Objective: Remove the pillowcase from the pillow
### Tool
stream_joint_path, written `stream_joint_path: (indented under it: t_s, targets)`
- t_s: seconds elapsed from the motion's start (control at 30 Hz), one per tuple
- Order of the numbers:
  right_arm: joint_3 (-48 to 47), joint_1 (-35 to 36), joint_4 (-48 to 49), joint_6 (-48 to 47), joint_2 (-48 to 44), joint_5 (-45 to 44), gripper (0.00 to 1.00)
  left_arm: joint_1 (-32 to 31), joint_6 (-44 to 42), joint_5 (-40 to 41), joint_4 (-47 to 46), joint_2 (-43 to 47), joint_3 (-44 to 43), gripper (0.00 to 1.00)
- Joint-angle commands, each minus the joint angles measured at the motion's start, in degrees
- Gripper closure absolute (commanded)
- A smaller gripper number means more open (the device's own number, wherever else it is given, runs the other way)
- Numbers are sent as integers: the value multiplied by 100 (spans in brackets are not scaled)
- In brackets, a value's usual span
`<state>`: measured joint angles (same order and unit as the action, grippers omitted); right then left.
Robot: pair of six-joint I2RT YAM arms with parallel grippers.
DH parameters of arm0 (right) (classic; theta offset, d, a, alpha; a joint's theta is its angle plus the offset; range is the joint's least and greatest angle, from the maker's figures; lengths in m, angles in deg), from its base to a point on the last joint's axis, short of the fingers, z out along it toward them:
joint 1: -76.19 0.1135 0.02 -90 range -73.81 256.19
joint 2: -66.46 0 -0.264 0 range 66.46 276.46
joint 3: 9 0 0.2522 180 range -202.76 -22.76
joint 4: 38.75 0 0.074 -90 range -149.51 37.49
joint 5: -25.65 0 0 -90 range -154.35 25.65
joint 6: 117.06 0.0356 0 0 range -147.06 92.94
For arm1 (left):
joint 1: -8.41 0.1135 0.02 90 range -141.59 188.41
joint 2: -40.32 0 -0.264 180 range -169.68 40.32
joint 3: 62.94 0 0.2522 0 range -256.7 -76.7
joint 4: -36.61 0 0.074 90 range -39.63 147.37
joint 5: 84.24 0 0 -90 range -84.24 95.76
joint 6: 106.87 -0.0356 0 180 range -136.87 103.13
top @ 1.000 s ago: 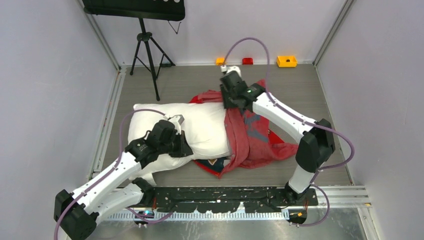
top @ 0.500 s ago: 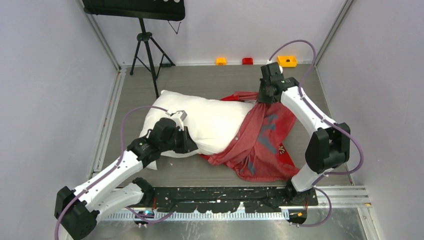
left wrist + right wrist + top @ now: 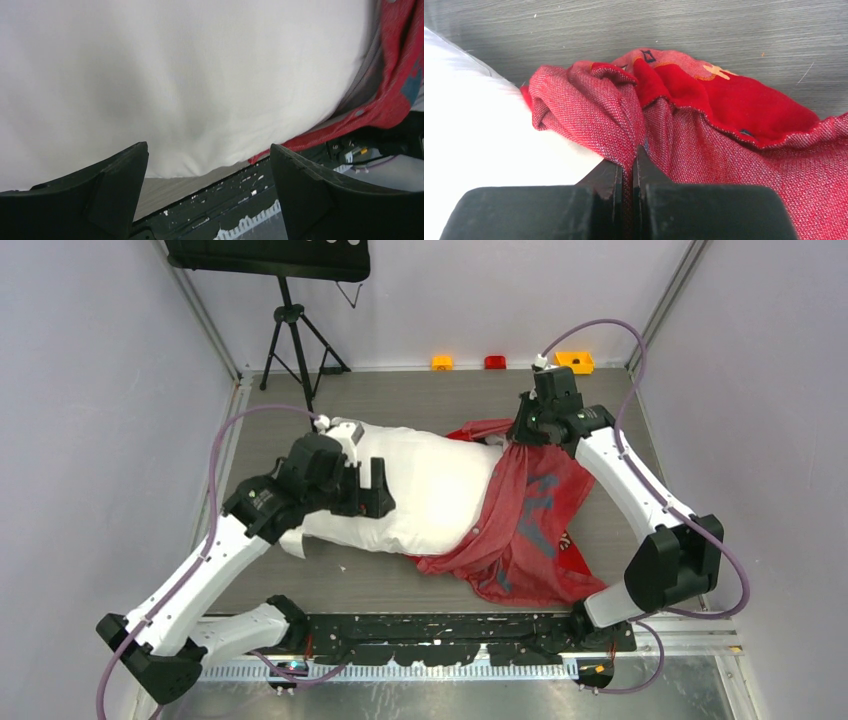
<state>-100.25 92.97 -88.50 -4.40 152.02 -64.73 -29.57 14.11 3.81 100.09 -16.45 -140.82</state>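
The white pillow (image 3: 435,490) lies across the middle of the table, mostly bare. Only its right end is under the red pillowcase (image 3: 530,530), which spreads limp to the right with its dull reverse showing. My right gripper (image 3: 520,437) is shut on a bunched fold of the pillowcase (image 3: 704,125) at the far right corner, beside the pillow (image 3: 474,115); the cloth is pinched in the right gripper (image 3: 633,160). My left gripper (image 3: 362,492) hovers open over the pillow's left half. In the left wrist view the left gripper (image 3: 209,150) holds nothing, with the pillow (image 3: 175,75) and the pillowcase's edge (image 3: 395,90) beyond it.
A black tripod (image 3: 292,340) stands at the back left. Small orange (image 3: 441,362), red (image 3: 495,362) and yellow (image 3: 574,362) blocks line the far wall. The black mounting rail (image 3: 450,630) runs along the near edge. Walls close in on both sides.
The right gripper shut on the pillowcase at the far right. The left gripper let go of the pillow, opened wide and rose.
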Motion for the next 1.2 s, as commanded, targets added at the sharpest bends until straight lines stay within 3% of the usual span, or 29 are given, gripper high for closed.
stream_joint_path:
  t_s: [0.0, 0.23, 0.43, 0.77, 0.93, 1.03, 1.1, 1.17]
  targets:
    - [38, 6, 431, -112, -472, 160, 100, 18, -409, 613, 662, -485, -1111, 6]
    - [55, 42, 434, -87, -626, 212, 100, 23, -690, 684, 771, -1655, -2600, 6]
    - [157, 45, 447, -61, -854, 236, 100, 70, -907, 723, 517, -2736, -3242, 5]
    - [350, 81, 516, 4, -1035, 384, 100, 344, -980, 243, 63, -4188, -3655, 1]
    - [533, 120, 539, 8, -994, 377, 100, 412, -718, -128, 80, -4671, -3171, 1]
    - [603, 124, 557, 22, -966, 329, 100, 519, -453, -449, -355, -4587, -2386, 14]
    - [609, 128, 536, 40, -945, 300, 100, 656, -221, -791, -812, -4410, -1758, 43]
    - [616, 132, 531, 53, -960, 283, 100, 820, -23, -1083, -1283, -4185, -1197, 79]
